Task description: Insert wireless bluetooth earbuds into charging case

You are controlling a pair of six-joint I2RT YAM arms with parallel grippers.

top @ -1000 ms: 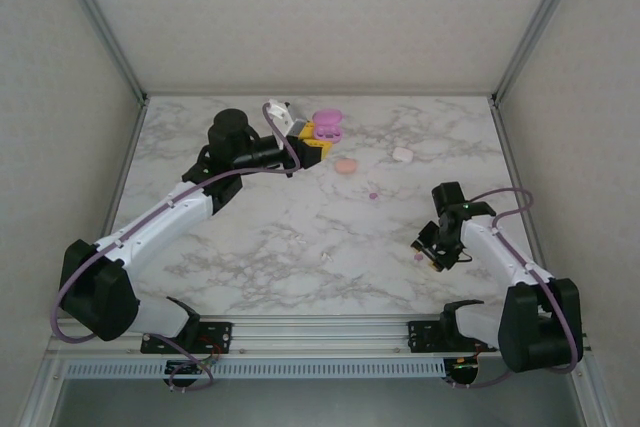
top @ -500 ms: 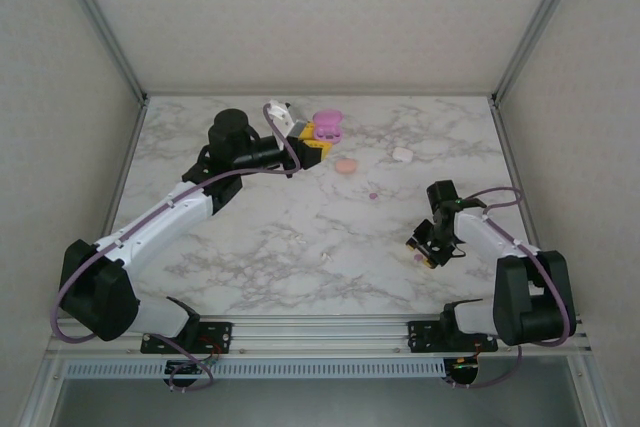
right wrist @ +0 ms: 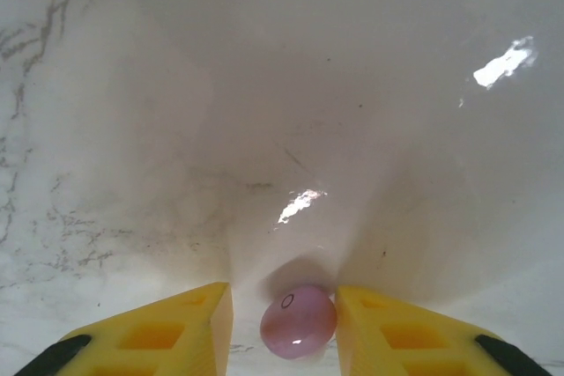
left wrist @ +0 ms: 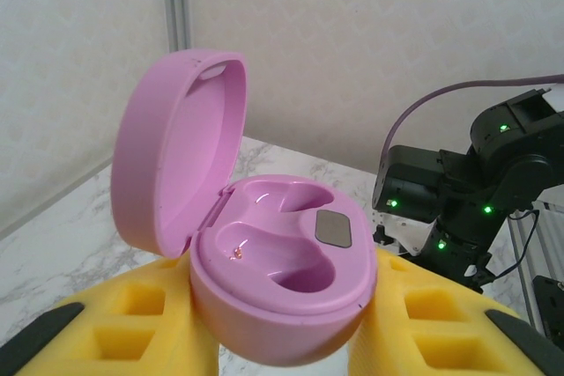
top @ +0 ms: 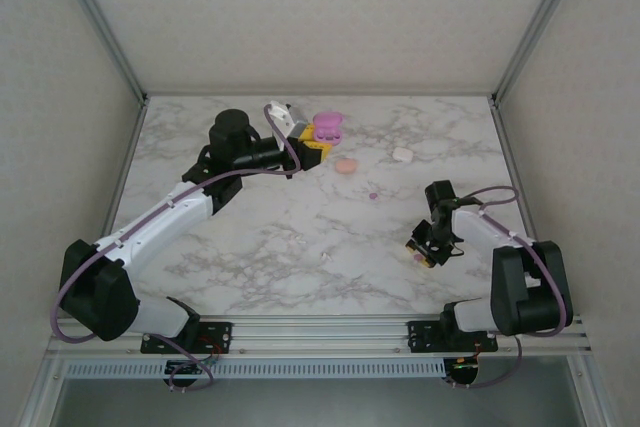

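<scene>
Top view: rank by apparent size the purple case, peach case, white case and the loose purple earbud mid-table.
Largest: purple case, lid open.
Next: peach case and white case, too alike to rank.
Smallest: purple earbud.

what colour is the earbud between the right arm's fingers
The earbud is pinkish purple, clearest in the right wrist view.
</scene>
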